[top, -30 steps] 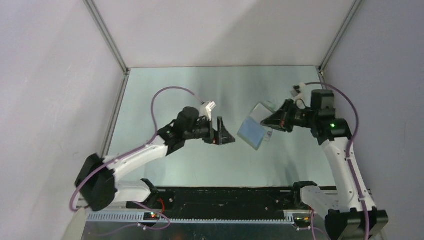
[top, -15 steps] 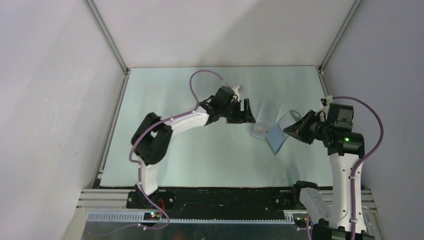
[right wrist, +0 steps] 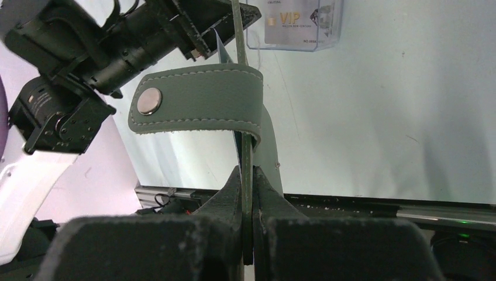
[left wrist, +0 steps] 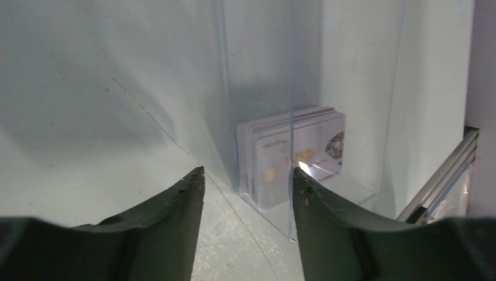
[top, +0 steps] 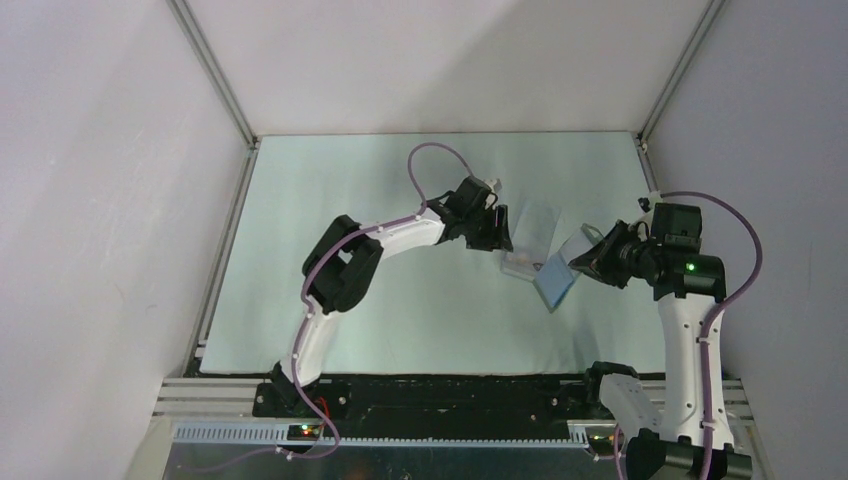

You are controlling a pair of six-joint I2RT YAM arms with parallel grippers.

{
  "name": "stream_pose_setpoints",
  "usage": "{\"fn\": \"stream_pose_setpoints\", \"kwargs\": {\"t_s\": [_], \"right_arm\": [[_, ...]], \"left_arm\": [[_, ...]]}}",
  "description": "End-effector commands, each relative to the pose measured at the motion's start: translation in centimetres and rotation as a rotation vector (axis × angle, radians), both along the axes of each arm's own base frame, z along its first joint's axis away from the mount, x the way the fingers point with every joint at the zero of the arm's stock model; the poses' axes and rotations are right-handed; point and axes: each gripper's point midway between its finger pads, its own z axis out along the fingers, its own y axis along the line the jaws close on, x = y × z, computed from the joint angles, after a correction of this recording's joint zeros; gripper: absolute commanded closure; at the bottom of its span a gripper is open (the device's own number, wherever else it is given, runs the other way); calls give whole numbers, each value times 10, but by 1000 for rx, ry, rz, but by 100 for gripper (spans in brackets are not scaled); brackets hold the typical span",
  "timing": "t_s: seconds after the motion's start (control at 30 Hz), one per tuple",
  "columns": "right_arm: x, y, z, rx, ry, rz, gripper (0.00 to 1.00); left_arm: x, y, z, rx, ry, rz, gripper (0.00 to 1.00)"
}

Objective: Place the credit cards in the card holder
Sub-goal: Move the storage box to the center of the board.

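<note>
From above, your left gripper [top: 497, 228] is at the clear case [top: 532, 232]; your right gripper [top: 583, 264] holds the card holder [top: 556, 284] beside it. Left wrist: jaws parted, empty. The credit cards [left wrist: 304, 152] stand stacked in the case, likely stiff and slick, so pinch their flat faces. Right wrist: jaws clamped on the soft card holder.

Card holder [right wrist: 199, 99] between pinched fingers [right wrist: 225, 202]

A robotics test cell is indicated: white panels [top: 440, 60] joined by aluminium struts [top: 213, 72] are set beyond the left gripper [top: 507, 237], and a pale mat [top: 330, 200] is spread beneath it.
</note>
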Motion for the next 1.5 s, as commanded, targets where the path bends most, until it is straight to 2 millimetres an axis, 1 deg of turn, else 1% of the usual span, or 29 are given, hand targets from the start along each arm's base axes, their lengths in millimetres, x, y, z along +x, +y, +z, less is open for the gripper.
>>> {"fn": "stream_pose_setpoints", "kwargs": {"t_s": [0.0, 0.03, 0.07, 0.1, 0.13, 0.17, 0.2, 0.23, 0.27, 0.4, 0.47, 0.6, 0.63, 0.67, 0.73, 0.8, 0.93, 0.97, 1.03, 1.1, 1.17, 1.2, 1.23, 1.3, 1.33, 1.43, 1.47], "right_arm": [[4, -1, 3, -11, -24, 18, 100], [5, 0, 3, -9, -23, 23, 100], [5, 0, 2, -7, -21, 25, 100], [5, 0, 1, -5, -18, 28, 100], [5, 0, 0, -3, -14, 30, 100], [5, 1, 0, 4, -10, 35, 100], [5, 2, -2, 8, -6, 37, 100], [5, 3, -2, 13, -6, 40, 100], [5, 4, -3, 19, -4, 42, 100], [5, 7, -3, 39, -5, 52, 100], [6, 9, -4, 51, -3, 58, 100], [8, 12, -3, 73, -8, 66, 100], [8, 12, -3, 77, -7, 66, 100], [8, 13, -3, 80, -8, 69, 100], [9, 14, -3, 84, -8, 71, 100], [8, 15, -3, 89, -8, 74, 100], [8, 16, -4, 101, -5, 78, 100], [8, 17, -4, 107, -7, 81, 100], [8, 19, -5, 116, -2, 85, 100], [8, 20, -5, 123, -2, 88, 100], [8, 20, -4, 125, -6, 90, 100], [8, 20, -4, 125, -6, 90, 100], [8, 21, -4, 127, -7, 92, 100], [8, 21, -3, 129, -8, 95, 100], [8, 21, -3, 129, -9, 96, 100], [8, 22, -3, 133, -11, 100, 100], [8, 23, -3, 134, -12, 105, 100]], "left_arm": [[7, -8, -3, 19, -27, -13, 44], [7, -8, -4, 23, -24, -12, 47], [8, -7, -5, 26, -24, -8, 57], [8, -6, -5, 28, -22, -4, 63], [9, -5, -4, 27, -23, 1, 72], [8, -4, -4, 27, -20, 2, 76], [10, -2, -1, 26, -23, 7, 83], [10, 1, -2, 35, -25, 15, 86], [11, 4, 3, 33, -33, 20, 89], [12, 25, 11, 71, -63, 62, 99], [14, 41, 13, 110, -82, 95, 100], [7, 75, 17, 185, -117, 146, 100], [3, 83, 18, 201, -116, 152, 100], [-1, 91, 14, 224, -114, 160, 100], [-6, 102, 23, 237, -126, 174, 100], [-12, 114, 26, 264, -129, 197, 100], [-28, 143, 27, 322, -109, 265, 100], [-30, 148, 27, 330, -106, 277, 100], [-40, 154, 24, 327, -84, 293, 97], [-49, 160, 21, 328, -68, 302, 91], [-53, 161, 19, 327, -60, 301, 81], [-55, 163, 19, 329, -58, 301, 71], [-56, 165, 20, 331, -64, 300, 60], [-54, 168, 24, 335, -87, 299, 52], [-54, 170, 26, 341, -95, 299, 45], [-45, 175, 41, 347, -155, 282, 31], [-41, 178, 44, 344, -161, 276, 30]]}}
